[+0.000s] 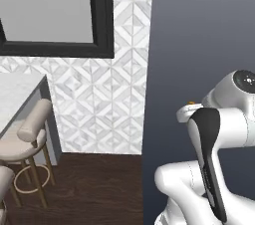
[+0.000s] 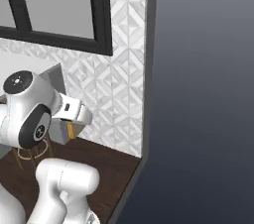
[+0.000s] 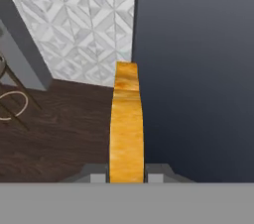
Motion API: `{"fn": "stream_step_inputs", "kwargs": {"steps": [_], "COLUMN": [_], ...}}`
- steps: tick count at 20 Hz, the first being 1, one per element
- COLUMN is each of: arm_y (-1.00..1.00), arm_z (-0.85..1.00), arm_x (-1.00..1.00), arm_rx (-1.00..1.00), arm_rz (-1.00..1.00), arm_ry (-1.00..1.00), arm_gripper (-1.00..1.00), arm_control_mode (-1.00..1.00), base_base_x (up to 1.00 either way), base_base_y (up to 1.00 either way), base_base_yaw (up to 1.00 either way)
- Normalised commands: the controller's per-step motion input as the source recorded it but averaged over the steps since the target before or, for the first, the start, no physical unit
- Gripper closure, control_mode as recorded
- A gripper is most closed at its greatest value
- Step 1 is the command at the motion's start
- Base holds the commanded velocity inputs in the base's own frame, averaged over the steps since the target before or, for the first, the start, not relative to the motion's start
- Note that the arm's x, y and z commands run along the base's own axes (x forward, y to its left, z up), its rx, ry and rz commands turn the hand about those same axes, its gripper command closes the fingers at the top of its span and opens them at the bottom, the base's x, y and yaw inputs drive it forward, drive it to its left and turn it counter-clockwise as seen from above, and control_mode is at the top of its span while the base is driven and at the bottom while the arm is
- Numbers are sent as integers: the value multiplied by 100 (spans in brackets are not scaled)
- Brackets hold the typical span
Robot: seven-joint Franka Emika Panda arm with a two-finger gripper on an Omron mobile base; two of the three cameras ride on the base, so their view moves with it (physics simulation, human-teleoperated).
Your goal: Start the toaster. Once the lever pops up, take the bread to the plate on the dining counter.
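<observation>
The empty dark grey space [image 1: 199,30] and the white diamond-patterned tile wall [image 1: 99,99] take up most of what lies ahead, with the dark wooden floor [image 1: 89,184] below. At the left stands one long white marble-look worktop [image 1: 15,94], with two beige padded stools [image 1: 30,134] drawn up to it. The jaws [image 3: 126,176] are clenched edge-on around one golden-tan slice of bread [image 3: 126,129], carried in mid-air. I'd say this is the carrying step; next the base must turn toward that worktop.

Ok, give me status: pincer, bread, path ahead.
Pincer shut on the bread, slice held edge-on between the fingertips. Dining counter off to the left, stools beside it. Tile wall ahead, empty dark space to its right.
</observation>
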Motion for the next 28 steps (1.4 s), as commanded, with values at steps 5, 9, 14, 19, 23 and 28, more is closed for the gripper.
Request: {"fn": "stream_step_inputs", "kwargs": {"steps": [5, 9, 14, 19, 23, 28], "arm_y": [0, 0, 0, 0, 0, 0], "arm_z": [0, 0, 0, 0, 0, 0], "arm_x": [0, 0, 0, 0, 0, 0], "arm_rx": [0, 0, 0, 0, 0, 0], "arm_rz": [0, 0, 0, 0, 0, 0], "arm_ry": [0, 0, 0, 0, 0, 0], "arm_gripper": [100, 100, 100, 100, 100, 100], "arm_control_mode": [100, 100, 100, 100, 100, 100], "base_base_x": [39, 43, 33, 8, 0, 5], "base_base_y": [-25, -21, -5, 0, 0, 0], "base_base_yaw": [69, 71, 67, 63, 63, 57]}}
